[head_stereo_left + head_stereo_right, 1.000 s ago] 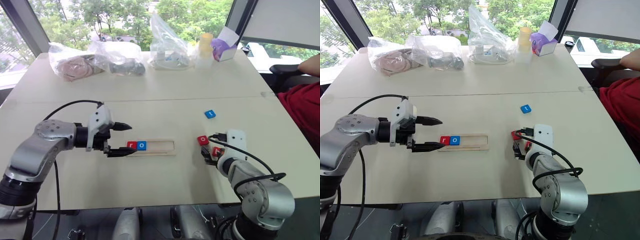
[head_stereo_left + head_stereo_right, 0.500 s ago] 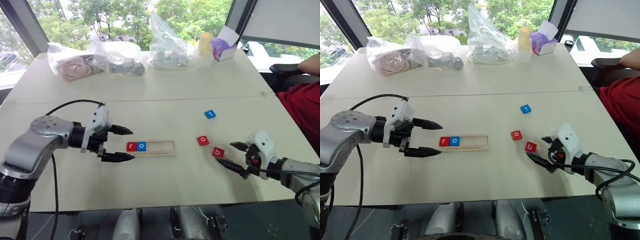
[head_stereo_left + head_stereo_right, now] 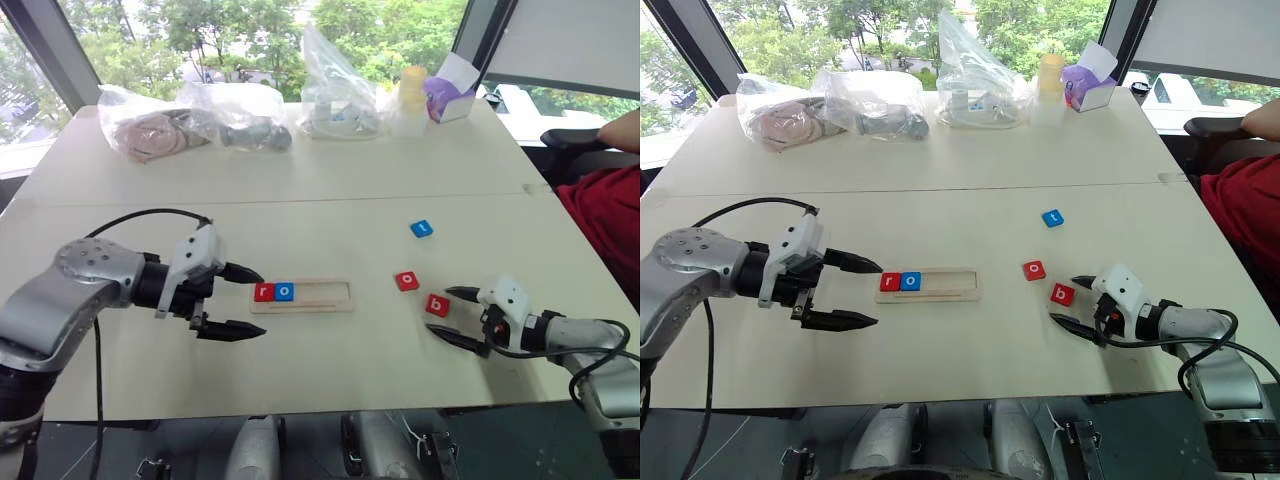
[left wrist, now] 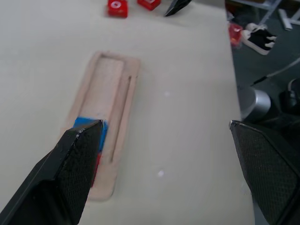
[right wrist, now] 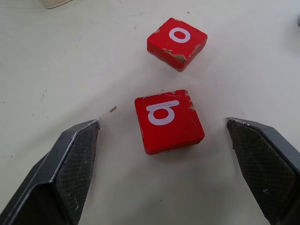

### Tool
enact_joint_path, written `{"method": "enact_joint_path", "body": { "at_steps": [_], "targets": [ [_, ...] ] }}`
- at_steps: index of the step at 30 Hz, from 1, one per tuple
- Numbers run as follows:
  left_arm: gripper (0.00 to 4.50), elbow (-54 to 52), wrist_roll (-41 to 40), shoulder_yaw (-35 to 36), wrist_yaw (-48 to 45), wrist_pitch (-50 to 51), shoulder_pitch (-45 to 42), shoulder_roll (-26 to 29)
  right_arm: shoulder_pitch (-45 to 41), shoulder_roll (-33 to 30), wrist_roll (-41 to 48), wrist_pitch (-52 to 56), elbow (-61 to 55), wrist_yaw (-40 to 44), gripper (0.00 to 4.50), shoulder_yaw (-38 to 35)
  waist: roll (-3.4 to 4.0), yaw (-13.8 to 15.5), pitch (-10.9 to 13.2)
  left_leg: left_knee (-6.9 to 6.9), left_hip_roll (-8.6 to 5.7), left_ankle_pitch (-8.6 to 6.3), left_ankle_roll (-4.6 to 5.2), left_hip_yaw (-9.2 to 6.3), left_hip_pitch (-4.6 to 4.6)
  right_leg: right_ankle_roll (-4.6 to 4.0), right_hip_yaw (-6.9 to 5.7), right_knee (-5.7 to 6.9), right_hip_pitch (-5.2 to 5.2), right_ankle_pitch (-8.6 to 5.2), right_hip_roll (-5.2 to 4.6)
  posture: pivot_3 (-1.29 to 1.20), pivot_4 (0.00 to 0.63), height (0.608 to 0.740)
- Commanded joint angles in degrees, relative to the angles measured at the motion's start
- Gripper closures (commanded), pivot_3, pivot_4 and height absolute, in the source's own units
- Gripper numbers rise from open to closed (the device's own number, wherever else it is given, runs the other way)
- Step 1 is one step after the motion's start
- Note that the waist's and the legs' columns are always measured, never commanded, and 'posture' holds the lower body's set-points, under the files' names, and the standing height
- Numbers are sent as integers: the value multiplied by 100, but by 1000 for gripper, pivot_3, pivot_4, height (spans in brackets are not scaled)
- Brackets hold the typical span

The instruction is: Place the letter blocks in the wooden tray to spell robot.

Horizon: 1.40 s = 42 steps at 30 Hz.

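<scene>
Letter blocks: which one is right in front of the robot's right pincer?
The red b block. It lies on the table between the open fingers of the right pincer. The red o block and blue t block lie farther off.

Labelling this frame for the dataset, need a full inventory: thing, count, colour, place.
wooden tray: 1, pale wood, table middle.
r block: 1, red, tray's left end slot.
o block in tray: 1, blue, beside the r.
loose o block: 1, red, on table right of tray.
b block: 1, red, on table just ahead of the right gripper.
t block: 1, blue, on table farther back.
plastic bags: 3, clear, far edge.
cup: 1, yellowish, far edge.
tissue box: 1, purple, far right.
person: 1, red clothing, right edge.
left gripper: open, left of tray.
right gripper: open, empty.
</scene>
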Motion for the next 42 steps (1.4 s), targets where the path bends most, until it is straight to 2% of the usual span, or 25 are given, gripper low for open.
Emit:
{"method": "enact_joint_path", "body": {
  "at_steps": [1,4,5,10,15,19,23,29,42],
  "targets": [
    [0,109,43,197,-47,-156,-15,108,-52,-106,-84,-304,94,66,1395,106,-1,-1,0,0,0,0,0,0,0,0,0,0,0,0,0,0,150,740],
    [0,317,125,233,-57,-253,-21,155,-147,-130,-131,-417,204,40,3033,192,-1,-15,0,2,0,0,0,1,2,1,1,2,1,1,0,0,150,740],
    [0,353,140,239,-49,-273,-9,167,-187,-129,-135,-428,226,22,3389,201,-1,-13,0,3,0,0,0,2,3,0,3,4,1,1,0,0,150,740],
    [0,616,217,461,-11,-360,180,296,-637,-88,157,67,-41,40,3374,254,1,-26,1,7,0,0,-1,6,5,-2,8,10,2,0,0,0,150,740],
    [0,945,301,950,-103,-510,692,626,-2047,86,723,1298,-702,249,3374,864,8,-147,8,4,5,1,-1,7,12,-1,13,24,-4,4,5,0,150,740],
    [0,862,230,1209,-93,-473,976,688,-3171,390,276,1420,-315,372,3374,1786,7,-150,8,1,10,0,-1,5,13,-2,11,25,-6,4,7,0,150,740],
    [0,599,153,1347,118,-349,1163,598,-3971,1080,-221,1160,564,315,3374,2541,3,-121,9,0,8,0,-1,5,1,4,8,21,-11,6,3,0,150,740],
    [0,168,-3,1537,402,-157,1465,480,-4238,1638,-661,410,1238,568,3374,3167,2,-100,9,2,3,0,-1,8,-6,11,7,19,-16,9,-10,0,150,740],
    [0,-87,-137,1523,621,-25,1593,414,-4386,2048,-1122,57,1772,698,3374,3439,2,-143,9,2,5,1,-2,5,-1,10,6,26,-16,10,-4,0,150,740]
  ]
}}
